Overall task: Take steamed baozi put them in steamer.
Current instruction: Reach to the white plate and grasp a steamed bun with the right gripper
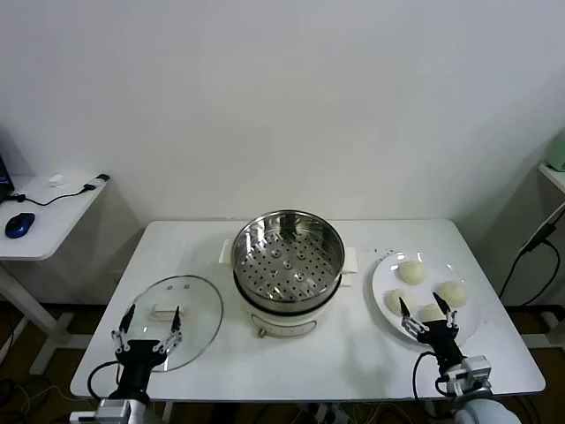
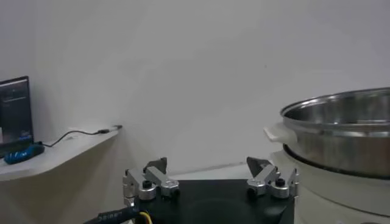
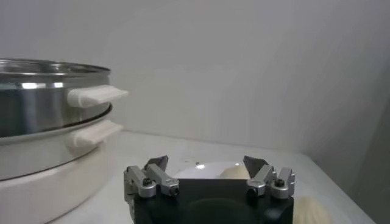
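All four steamed baozi [image 1: 424,294] sit on the plate [image 1: 381,281], steamer [image 1: 288,252] empty, right gripper [image 1: 428,311] spread over them, left gripper [image 1: 151,320] spread above the lid [image 1: 199,305].

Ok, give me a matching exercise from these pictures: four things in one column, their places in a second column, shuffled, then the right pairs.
Things:
1. steamed baozi
2. glass lid
3. steamer
4. right gripper

Places:
A. flat on the table, to the robot's left of the pot
B. middle of the table, basket empty
C. on the white plate, to the robot's right
D. open, over the near edge of the plate

Pairs: 1-C, 2-A, 3-B, 4-D
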Robot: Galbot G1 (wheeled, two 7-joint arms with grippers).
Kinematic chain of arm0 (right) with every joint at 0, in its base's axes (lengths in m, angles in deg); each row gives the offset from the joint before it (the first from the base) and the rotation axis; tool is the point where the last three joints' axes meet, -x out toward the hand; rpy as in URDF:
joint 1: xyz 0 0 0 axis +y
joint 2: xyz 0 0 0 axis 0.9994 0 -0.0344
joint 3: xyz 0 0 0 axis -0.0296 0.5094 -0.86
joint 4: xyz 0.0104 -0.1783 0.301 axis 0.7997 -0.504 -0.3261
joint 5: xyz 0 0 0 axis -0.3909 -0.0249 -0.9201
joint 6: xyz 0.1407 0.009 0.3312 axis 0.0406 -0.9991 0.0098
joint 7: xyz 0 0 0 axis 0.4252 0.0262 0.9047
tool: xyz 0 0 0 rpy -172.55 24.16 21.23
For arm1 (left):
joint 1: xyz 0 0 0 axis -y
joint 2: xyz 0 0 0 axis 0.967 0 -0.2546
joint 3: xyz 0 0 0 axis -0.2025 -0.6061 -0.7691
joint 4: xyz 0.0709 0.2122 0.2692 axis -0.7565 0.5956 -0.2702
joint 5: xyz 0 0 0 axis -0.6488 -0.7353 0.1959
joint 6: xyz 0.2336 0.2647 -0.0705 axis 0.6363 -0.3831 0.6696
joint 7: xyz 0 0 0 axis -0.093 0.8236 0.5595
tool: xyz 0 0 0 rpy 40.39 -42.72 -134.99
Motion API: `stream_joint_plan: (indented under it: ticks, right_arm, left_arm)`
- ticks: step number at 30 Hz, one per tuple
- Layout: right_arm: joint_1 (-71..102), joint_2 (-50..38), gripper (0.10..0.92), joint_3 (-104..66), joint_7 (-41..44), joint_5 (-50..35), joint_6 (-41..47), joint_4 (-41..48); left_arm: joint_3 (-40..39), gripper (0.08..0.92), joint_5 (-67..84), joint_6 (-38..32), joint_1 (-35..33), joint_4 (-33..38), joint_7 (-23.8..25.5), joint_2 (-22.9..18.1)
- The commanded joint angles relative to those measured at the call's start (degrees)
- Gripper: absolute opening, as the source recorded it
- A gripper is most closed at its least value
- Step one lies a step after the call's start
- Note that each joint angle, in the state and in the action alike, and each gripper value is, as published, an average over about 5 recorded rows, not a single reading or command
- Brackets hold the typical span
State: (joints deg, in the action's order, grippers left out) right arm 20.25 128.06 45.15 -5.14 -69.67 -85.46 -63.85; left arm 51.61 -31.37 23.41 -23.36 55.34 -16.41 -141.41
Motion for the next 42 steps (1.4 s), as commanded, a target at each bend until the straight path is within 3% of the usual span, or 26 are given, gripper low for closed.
stream_joint_plan:
  ticks: [1, 6, 9, 16, 23, 30, 37, 42]
  right_arm:
    - [-6.34, -16.24, 0.823, 1.17, 11.11, 3.28, 6.39, 2.34]
    - [-13.69, -33.15, 0.823, 6.09, 27.06, 6.7, 10.61, 8.73]
    - [-21.98, -41.38, 0.823, 13.67, 32.53, 8.63, 10.71, 14.12]
    - [-53.27, -48.18, 0.823, 43.99, 45.15, 16.82, 4.87, 27.41]
    - [-76.05, -41.22, 0.823, 65.21, 52.76, 25.32, -1.62, 40.62]
    - [-91.4, -28.78, 0.823, 79.96, 55.83, 26.3, -5.75, 54.05]
    - [-95.29, -15.97, 0.823, 84.92, 57.13, 26.85, -8.89, 68.01]
    - [-93.35, -11.47, 0.823, 86.0, 57.09, 27.02, -9.04, 72.32]
  left_arm:
    - [-0.18, 0.823, -0.25, -0.26, -0.75, -0.01, -0.19, 0.44]
    - [-0.1, 0.823, -0.35, -0.04, -1.24, 0.15, -0.03, 0.73]
    - [-0.17, 0.823, -0.38, -0.29, -1.74, 0.22, -0.01, 0.71]
    - [-0.57, 0.823, -0.35, -0.91, -2.45, -0.04, -0.5, 0.31]
    - [-0.24, 0.823, -0.03, -0.92, -2.52, -0.41, -0.74, 0.48]
    - [0.25, 0.823, 0.22, -0.62, -1.8, -1.36, -0.77, 0.8]
    - [0.48, 0.823, 0.06, -0.05, -0.58, -2.73, -0.72, 0.84]
    - [0.85, 0.823, 0.09, 0.23, -0.06, -3.52, -0.71, 1.25]
